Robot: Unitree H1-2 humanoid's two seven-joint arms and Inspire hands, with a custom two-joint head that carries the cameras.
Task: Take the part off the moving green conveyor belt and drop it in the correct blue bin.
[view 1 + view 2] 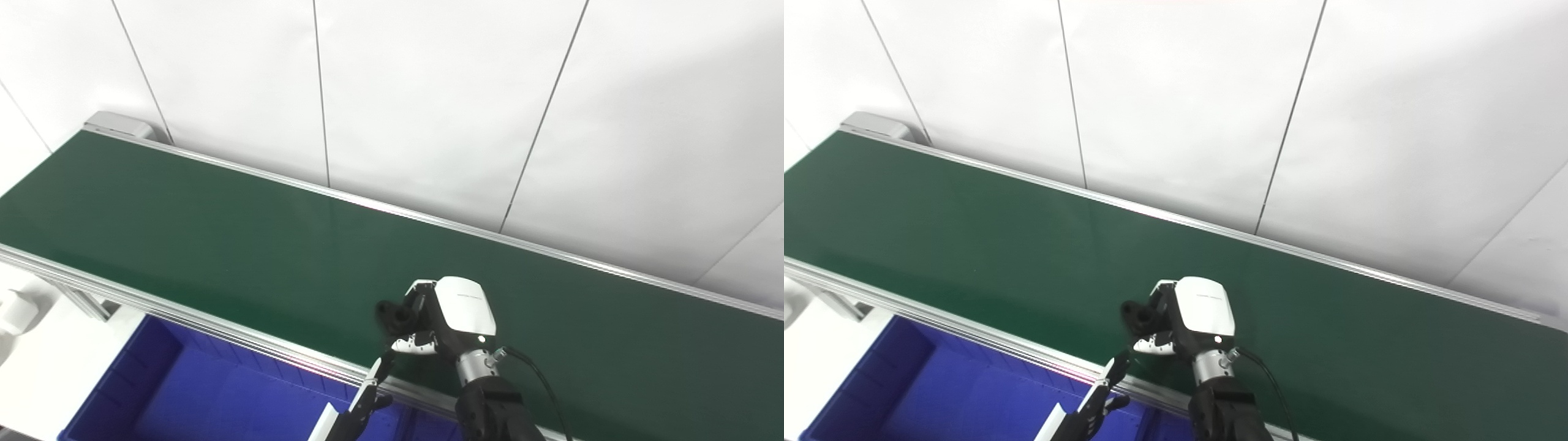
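The part [392,317], a small black piece, sits in the grip of the right hand [450,315], whose fingers are closed around it just above the near half of the belt [214,245]. Nearest of all, the left hand [361,401] pokes up from the bottom edge, over the blue bin [159,392] and the belt's near metal rail [184,315]; its fingers are stretched out and apart, holding nothing. The bin lies below the rail, left of both hands. The green belt runs from far left to near right. Behind its far rail [429,217] stands a white panelled wall [429,92].
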